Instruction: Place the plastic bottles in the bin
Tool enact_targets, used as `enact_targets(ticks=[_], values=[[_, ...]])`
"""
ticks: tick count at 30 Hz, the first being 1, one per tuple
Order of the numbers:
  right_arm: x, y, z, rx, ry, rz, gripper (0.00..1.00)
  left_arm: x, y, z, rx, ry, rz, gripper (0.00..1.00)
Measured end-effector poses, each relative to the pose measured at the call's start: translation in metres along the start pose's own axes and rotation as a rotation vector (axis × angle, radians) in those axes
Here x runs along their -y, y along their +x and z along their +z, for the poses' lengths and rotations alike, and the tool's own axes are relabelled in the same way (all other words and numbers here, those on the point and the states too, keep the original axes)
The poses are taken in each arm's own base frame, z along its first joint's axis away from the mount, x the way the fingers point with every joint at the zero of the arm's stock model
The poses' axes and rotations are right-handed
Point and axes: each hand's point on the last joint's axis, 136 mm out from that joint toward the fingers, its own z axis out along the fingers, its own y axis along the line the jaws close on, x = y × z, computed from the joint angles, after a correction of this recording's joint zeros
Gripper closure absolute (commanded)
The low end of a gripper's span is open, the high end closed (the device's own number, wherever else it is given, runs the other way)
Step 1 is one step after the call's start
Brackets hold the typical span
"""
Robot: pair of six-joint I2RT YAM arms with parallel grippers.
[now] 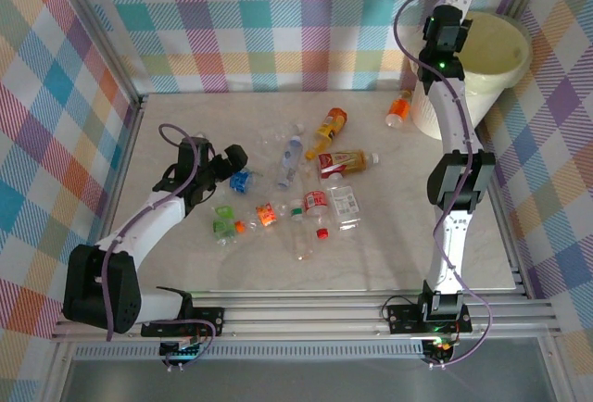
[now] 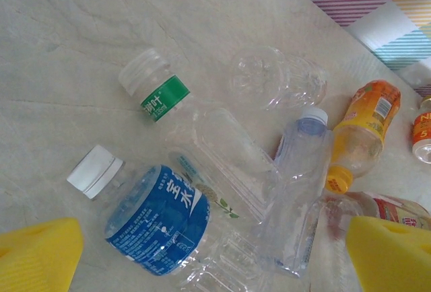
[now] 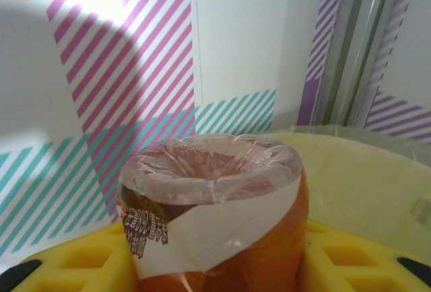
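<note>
Right gripper [image 3: 215,258] is opening around an orange-brown bottle [image 3: 214,198] with a white label. The yellow pads [image 3: 67,258] are on either flank, and the bottle's dimpled base faces the wrist camera. In the top view, this gripper [image 1: 451,15] is raised at the rim of the bin [image 1: 505,31], on the side facing the table. The right wrist view shows the pale yellow liner [image 3: 377,184] just beyond and to the right of the bottle. Assessment: the carry is at or near the drop point, and the grip is now opening to release the bottle. The opening appears offset from the bottle, so letting go here could land it on the rim rather than inside. Left gripper [image 1: 232,163] is well apart from the bin, low over the table [image 1: 185,124], with jaws spread wide. Seen from its own wrist, this gripper [image 2: 215,258] brackets a blue-labelled bottle [image 2: 158,221] without touching it, and a green-labelled bottle [image 2: 165,97] lies just past that. Assessment: this arm is staged for the next pick. The remaining plastic bottles [image 1: 315,203] lie scattered flat between the left gripper and the bin. One orange bottle [image 1: 399,107] lies just beside the bin's foot. Most of the task is outstanding.
</note>
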Motion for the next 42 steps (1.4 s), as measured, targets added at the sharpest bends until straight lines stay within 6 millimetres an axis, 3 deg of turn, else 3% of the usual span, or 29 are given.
enact_targets(ticks=[9, 17, 28, 34, 42], values=[[-0.014, 0.025, -0.008, -0.145, -0.115, 0.030, 0.49, -0.002, 0.003, 0.003, -0.010, -0.009, 0.000, 0.00], [-0.029, 0.045, -0.016, -0.248, -0.223, 0.074, 0.27, -0.003, 0.004, 0.005, -0.014, -0.012, 0.000, 0.00], [-0.048, 0.051, -0.024, -0.295, -0.342, 0.112, 0.17, -0.006, 0.007, 0.009, -0.026, -0.022, -0.001, 0.00], [-0.050, 0.040, -0.032, -0.286, -0.375, 0.120, 0.13, -0.006, 0.007, 0.009, -0.026, -0.022, -0.001, 0.00], [-0.039, -0.011, -0.072, -0.226, -0.431, 0.136, 0.07, -0.007, 0.007, 0.008, -0.026, -0.025, -0.001, 0.00]])
